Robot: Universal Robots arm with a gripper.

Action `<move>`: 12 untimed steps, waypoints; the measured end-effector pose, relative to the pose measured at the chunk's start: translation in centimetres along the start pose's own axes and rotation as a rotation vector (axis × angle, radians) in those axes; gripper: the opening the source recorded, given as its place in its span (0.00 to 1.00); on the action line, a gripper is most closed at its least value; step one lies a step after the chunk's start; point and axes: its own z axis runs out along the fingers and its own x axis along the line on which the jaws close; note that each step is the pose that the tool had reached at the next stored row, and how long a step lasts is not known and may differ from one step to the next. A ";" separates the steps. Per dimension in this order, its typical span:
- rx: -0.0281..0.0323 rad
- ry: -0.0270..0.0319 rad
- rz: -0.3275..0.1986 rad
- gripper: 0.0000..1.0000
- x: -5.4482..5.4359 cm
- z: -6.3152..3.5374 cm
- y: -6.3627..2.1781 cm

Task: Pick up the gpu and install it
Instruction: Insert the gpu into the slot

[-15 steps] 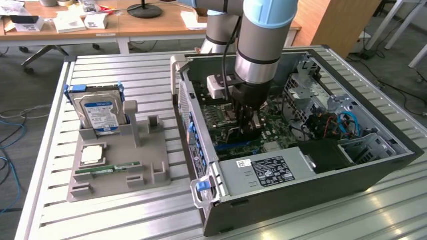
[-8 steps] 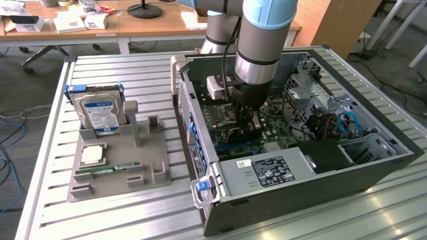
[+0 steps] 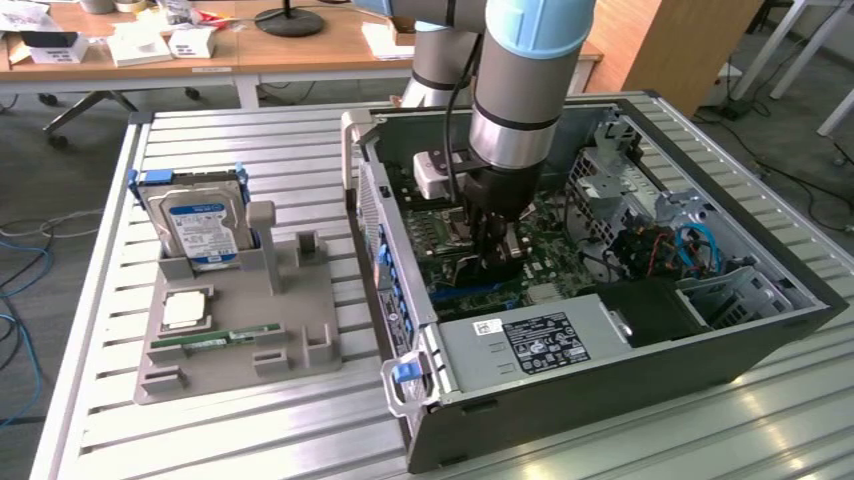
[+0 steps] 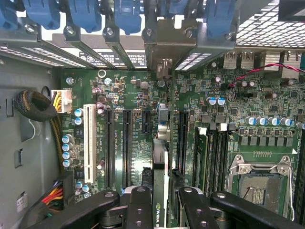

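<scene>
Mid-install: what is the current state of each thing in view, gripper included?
Gripper: shut on the graphics card.
Graphics card: upright on edge, down at the motherboard slots; whether it is seated is unclear.
Computer case: lying flat, side open.
Hard drive: standing in the grey holder.
Memory stick: lying flat on the holder.

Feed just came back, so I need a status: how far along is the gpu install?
Pickup looks done: the gripper is shut on the gpu, holding it edge-on over the motherboard slots inside the case. Seating and release are left. I cannot tell whether its edge is in a slot.
</scene>
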 end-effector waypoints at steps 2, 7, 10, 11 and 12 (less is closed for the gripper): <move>0.0000 -0.0001 0.000 0.26 0.0 0.01 0.00; 0.0000 0.0000 0.000 0.26 0.0 0.01 0.00; 0.0000 0.0000 0.000 0.26 0.0 0.01 0.00; 0.0000 0.0000 0.000 0.26 0.0 0.01 0.00; 0.0000 0.0001 0.000 0.26 0.0 0.01 0.00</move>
